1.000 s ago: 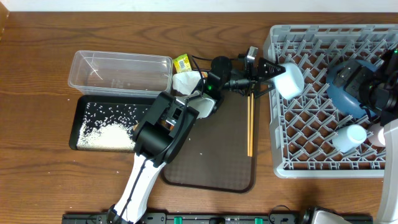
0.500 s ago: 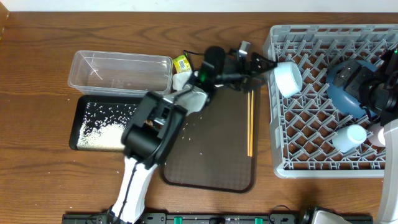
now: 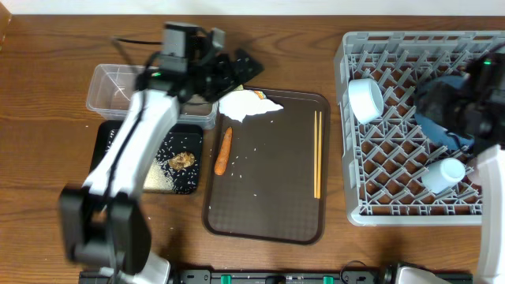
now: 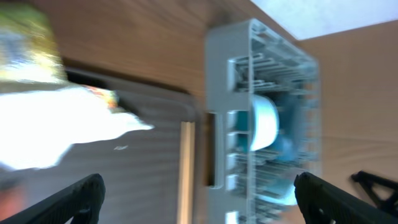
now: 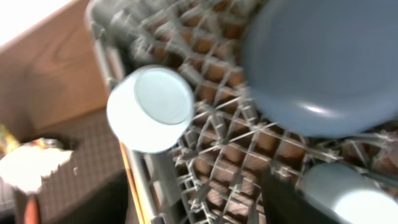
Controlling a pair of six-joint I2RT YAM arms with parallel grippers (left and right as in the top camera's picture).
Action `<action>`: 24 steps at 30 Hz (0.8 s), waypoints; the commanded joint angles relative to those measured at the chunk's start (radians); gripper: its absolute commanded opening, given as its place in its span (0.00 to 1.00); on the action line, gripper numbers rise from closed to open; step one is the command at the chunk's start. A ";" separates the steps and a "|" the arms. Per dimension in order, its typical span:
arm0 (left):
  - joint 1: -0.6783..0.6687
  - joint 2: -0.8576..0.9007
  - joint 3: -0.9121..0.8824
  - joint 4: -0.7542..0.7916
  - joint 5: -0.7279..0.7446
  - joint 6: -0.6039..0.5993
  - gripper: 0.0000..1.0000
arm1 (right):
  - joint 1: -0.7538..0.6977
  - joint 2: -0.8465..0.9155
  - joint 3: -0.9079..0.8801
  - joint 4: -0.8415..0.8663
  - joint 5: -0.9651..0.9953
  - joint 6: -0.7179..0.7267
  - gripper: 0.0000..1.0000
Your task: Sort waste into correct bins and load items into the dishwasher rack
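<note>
My left gripper (image 3: 237, 69) hangs open and empty over the clear tub's (image 3: 118, 87) right corner, beside the crumpled white tissue (image 3: 248, 105); its view shows the tissue (image 4: 50, 124) and a blurred yellow-green packet (image 4: 28, 43). The carrot (image 3: 223, 150) and two chopsticks (image 3: 317, 154) lie on the brown serving tray (image 3: 268, 205). Brown scraps (image 3: 181, 160) and rice lie in the black tray (image 3: 106, 150). In the grey rack (image 3: 347, 158) are the white bowl (image 3: 365, 99), the blue plate (image 3: 442, 118) and a pale cup (image 3: 442, 175). My right gripper (image 5: 193, 202) hovers above the rack, jaws apart, holding nothing.
The rack fills the right side of the table up to its edge. The left arm's links stretch from the front edge across the black tray to the tub. Loose rice grains dot the serving tray near the carrot.
The left gripper moved away from the white bowl in the rack's left corner and swung far left to the tub, uncovering the carrot and scraps. The right arm barely shifted.
</note>
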 commanded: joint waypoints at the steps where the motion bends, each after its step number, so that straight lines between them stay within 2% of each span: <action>1: 0.009 -0.110 0.011 -0.074 -0.165 0.280 0.98 | 0.089 0.052 -0.040 -0.004 -0.058 -0.014 0.41; 4: 0.018 -0.182 0.011 -0.161 -0.165 0.346 0.98 | 0.171 0.111 -0.071 0.010 -0.058 -0.018 0.37; 6: 0.019 -0.213 0.011 -0.223 -0.173 0.406 0.99 | 0.228 0.159 -0.078 0.029 -0.069 -0.033 0.18; 8: 0.019 -0.225 0.011 -0.282 -0.209 0.414 0.85 | 0.281 0.198 -0.078 0.056 -0.135 -0.107 0.09; 9: 0.019 -0.227 0.011 -0.309 -0.228 0.414 0.82 | 0.310 0.218 -0.078 0.071 -0.167 -0.135 0.07; 14: 0.019 -0.227 0.011 -0.433 -0.269 0.414 0.82 | 0.444 0.314 -0.078 0.131 -0.156 -0.136 0.11; 24: 0.018 -0.227 0.011 -0.536 -0.269 0.422 0.82 | 0.551 0.453 -0.078 0.212 0.058 0.074 0.11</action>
